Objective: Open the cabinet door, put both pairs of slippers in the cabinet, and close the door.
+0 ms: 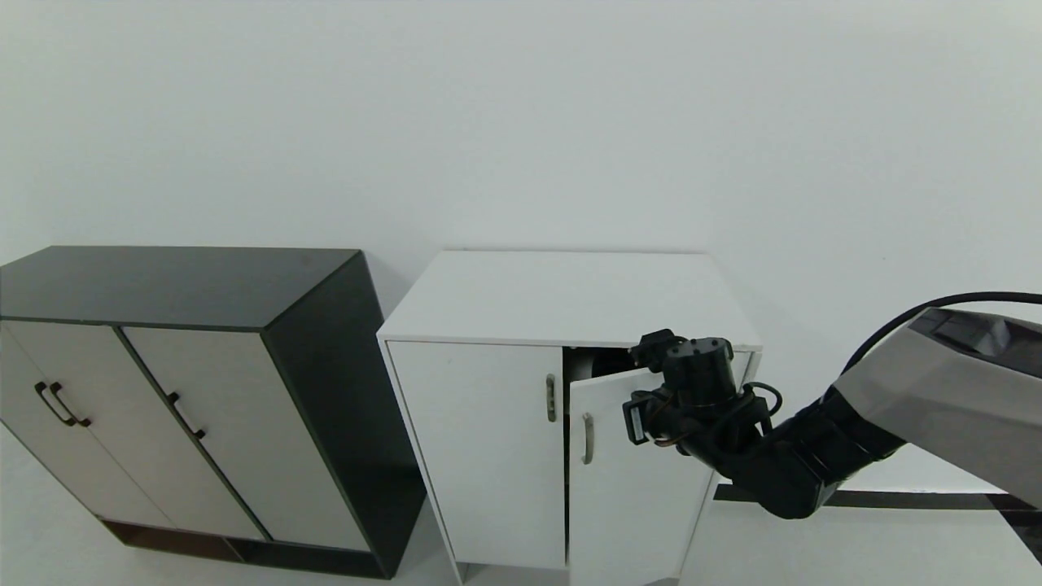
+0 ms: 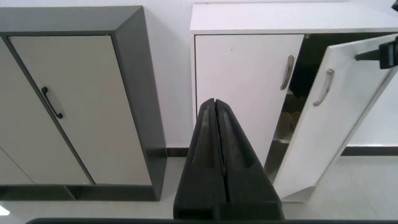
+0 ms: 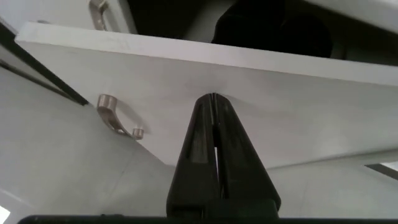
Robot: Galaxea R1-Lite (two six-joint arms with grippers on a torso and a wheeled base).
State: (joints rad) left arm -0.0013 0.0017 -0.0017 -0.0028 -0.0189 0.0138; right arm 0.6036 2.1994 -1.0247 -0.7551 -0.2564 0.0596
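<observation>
Right hand (image 3: 214,99) pressed closed, empty, tips at ajar cabinet door (image 1: 635,488)

The white cabinet door (image 1: 635,488) looks smooth and matt, its handle (image 1: 587,438) brushed metal

The cabinet (image 1: 562,297) stands right of a second cabinet (image 1: 187,391), both against the wall (image 1: 521,122). The right gripper (image 3: 214,101) is at the top edge of the cabinet door (image 1: 635,488).

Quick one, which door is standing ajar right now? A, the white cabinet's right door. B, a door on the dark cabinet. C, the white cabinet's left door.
A: the white cabinet's right door is swung out from the frame with a dark gap at its top, while the left door and the dark cabinet's doors sit flush.
</observation>
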